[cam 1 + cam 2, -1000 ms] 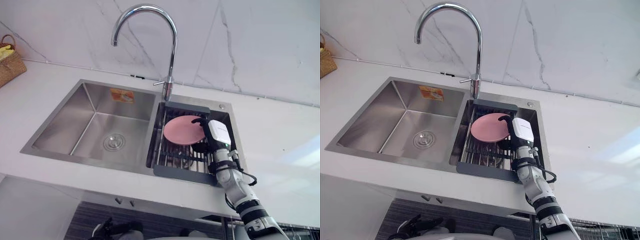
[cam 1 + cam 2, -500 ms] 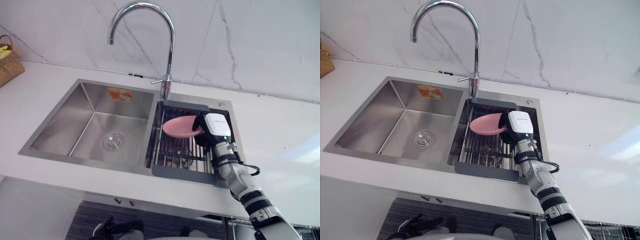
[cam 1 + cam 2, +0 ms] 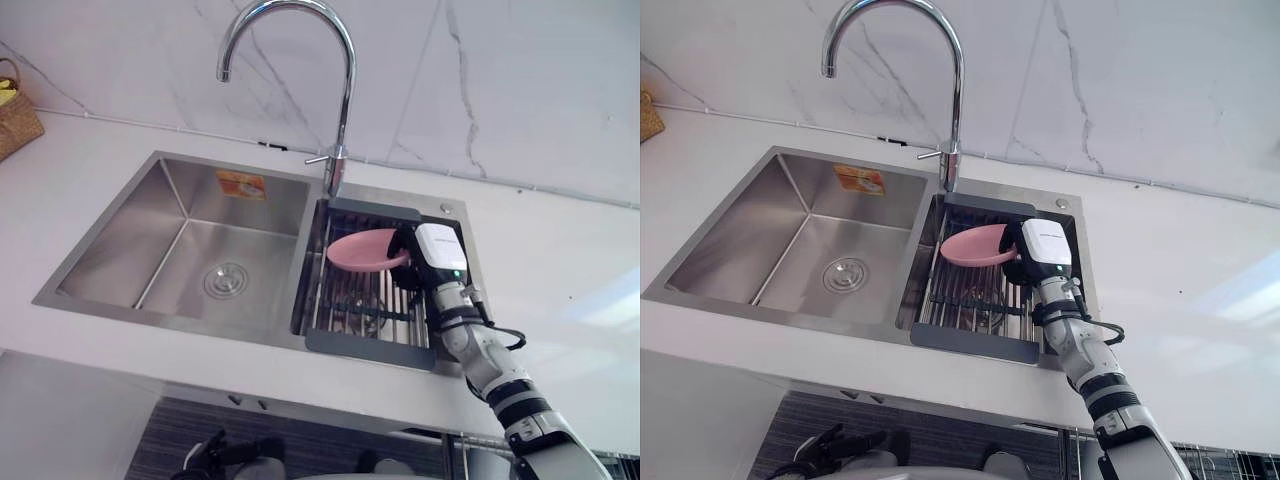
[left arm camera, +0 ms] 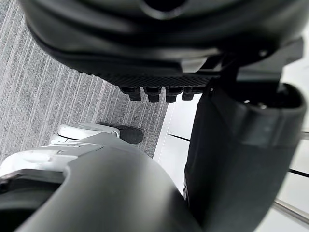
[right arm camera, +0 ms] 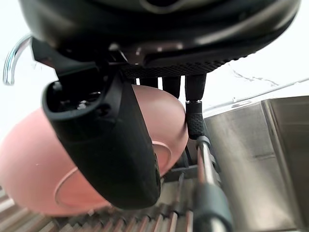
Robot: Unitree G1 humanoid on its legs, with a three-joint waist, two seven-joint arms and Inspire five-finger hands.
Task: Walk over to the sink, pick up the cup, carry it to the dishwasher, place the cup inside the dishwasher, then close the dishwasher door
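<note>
The right hand [image 3: 437, 255] was found closed in a pinch on a pink dish [image 3: 362, 250], the thumb [image 5: 111, 140] laid across the underside near the foot ring and the fingers [image 5: 193, 108] hooked over the far rim. The item held was a shallow dish in form, not the cup the task names. It extended from the hand toward the robot's left, its broad face near level and slightly tilted, over the back end of the drying rack [image 3: 370, 348]. Whether its lower edge touched the rack bars could not be determined. The right hand was the working one; the left hand [image 4: 145, 48] hung low, well apart from the sink, and it was open and empty. The rack sat in the right basin of the sink [image 3: 120, 300], in front of the faucet's base. A small dark object in the rack could not be identified. Count: one dish, one rack, two basins, one faucet, one sticker [image 3: 240, 185] on the left basin's back wall, one wicker basket [image 3: 15, 115] at the far left of the surface [image 3: 560, 260]. Judgement: the pick-up stage was in hand, and the next move called for lifting the dish straight up, clear of rack and faucet
</note>
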